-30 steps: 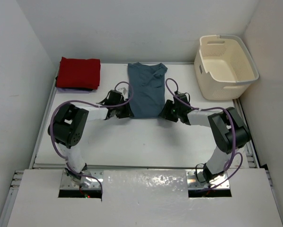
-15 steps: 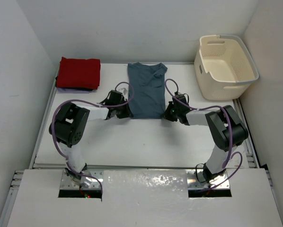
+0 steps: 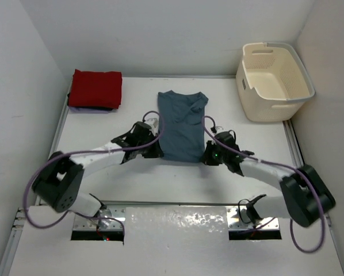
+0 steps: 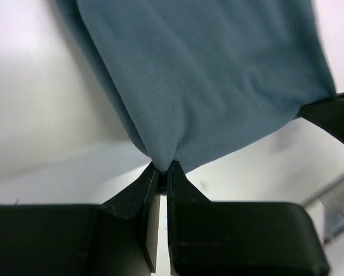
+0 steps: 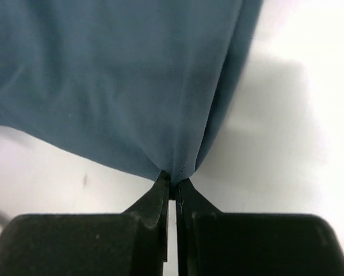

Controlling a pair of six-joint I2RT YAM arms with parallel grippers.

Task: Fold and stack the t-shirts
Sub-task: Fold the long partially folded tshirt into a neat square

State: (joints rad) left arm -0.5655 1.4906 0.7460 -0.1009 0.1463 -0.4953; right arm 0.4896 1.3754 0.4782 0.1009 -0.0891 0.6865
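The teal blue t-shirt lies lengthwise on the table's middle, folded narrow, collar at the far end. My left gripper is shut on its near left corner; the pinched cloth shows in the left wrist view. My right gripper is shut on its near right corner; that cloth fills the right wrist view. The near hem is lifted between the two grippers. The red t-shirt lies folded at the far left on top of a stack whose dark and lavender lower edges just show.
A cream plastic laundry basket stands at the far right, with nothing visible in it. White walls close the table on the left, far and right sides. The arms' bases sit at the near edge.
Both arms have drawn back and pulled the shirt's near hem toward the near edge. The whole shirt has slid a little nearer and looks longer.
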